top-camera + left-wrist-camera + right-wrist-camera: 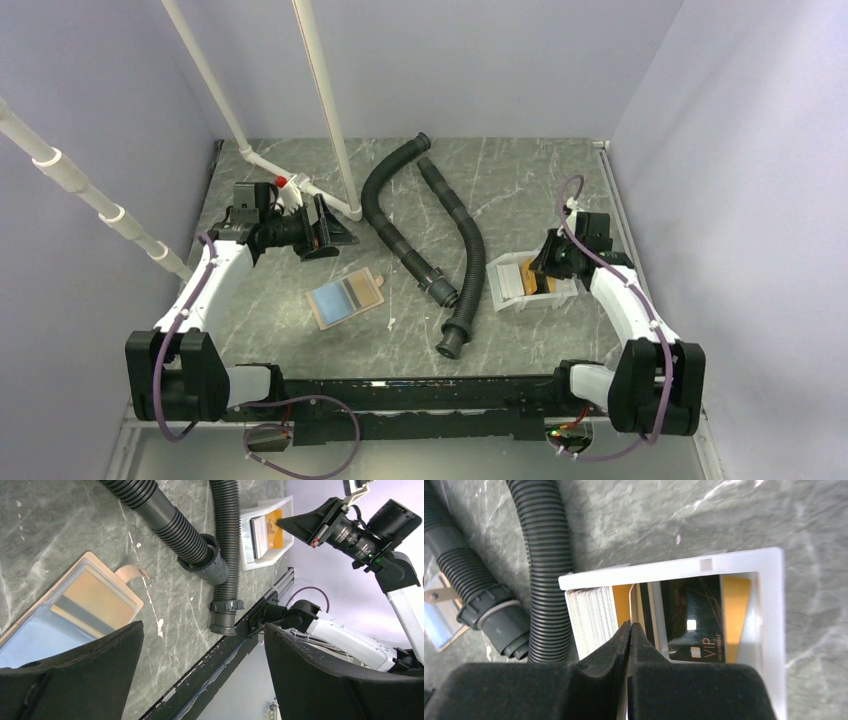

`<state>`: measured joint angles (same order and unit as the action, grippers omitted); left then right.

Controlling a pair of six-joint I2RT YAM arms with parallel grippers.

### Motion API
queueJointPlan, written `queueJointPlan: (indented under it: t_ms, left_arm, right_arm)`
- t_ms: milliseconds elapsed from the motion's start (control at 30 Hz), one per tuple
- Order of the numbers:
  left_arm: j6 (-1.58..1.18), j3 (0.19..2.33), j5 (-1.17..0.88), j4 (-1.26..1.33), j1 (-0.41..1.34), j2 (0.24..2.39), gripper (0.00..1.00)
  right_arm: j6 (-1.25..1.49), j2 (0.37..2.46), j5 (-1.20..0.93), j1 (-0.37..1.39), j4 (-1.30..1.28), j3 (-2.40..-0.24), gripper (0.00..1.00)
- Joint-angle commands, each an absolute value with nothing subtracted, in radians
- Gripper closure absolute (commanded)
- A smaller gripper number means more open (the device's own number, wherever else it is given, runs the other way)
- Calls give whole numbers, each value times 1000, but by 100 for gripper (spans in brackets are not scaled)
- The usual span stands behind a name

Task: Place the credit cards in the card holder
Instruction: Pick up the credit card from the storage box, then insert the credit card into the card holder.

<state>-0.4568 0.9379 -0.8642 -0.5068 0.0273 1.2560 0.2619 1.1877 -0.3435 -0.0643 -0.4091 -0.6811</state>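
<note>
At centre-right the right tool (629,627) is clamped on one upright card (634,600) in the tray (771,630), evidently for lifting out; the left tool (325,232) gapes wide at upper left; the wallet (345,298) lies open, centre-left on the desk (520,190), ready to receive.

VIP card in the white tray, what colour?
Black with faint gold lines; the VIP card lies in the white tray. Shows best in the right wrist view.

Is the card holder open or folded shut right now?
Open: the card holder lies spread flat, blue and orange inner side up, snap tab unfastened at its edge.
</note>
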Motion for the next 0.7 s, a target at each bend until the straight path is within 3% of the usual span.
queueJointPlan:
  t_ms: [0,133,200,300,400,567,667]
  left_arm:
    - [-454,939,-904,-466,22,1264,4]
    - [-456,937,-912,-462,22,1274,4]
    - [-454,936,-909,-463,22,1276,4]
    - [-454,936,-914,-460,23,1284,4]
    - [-481,920,-984,-403,24,1293,4]
    - [-684,835,-1210,-55,98,1292,6]
    - [-661,850,-1202,-73,167,1265,7]
  right_arm:
    - [260,1124,-236,-59,-463,-759,100]
    - [261,1126,-215,-51,-497,-787,100]
    - [274,1108,-94,-32,-532,-818,100]
    - [277,1073,140,124,-572,-896,100]
    - [302,1092,208,283,-579,-998,100]
    - [472,1141,-171,456,-291,-1032,100]
    - [634,1196,-343,569,36,-972,100]
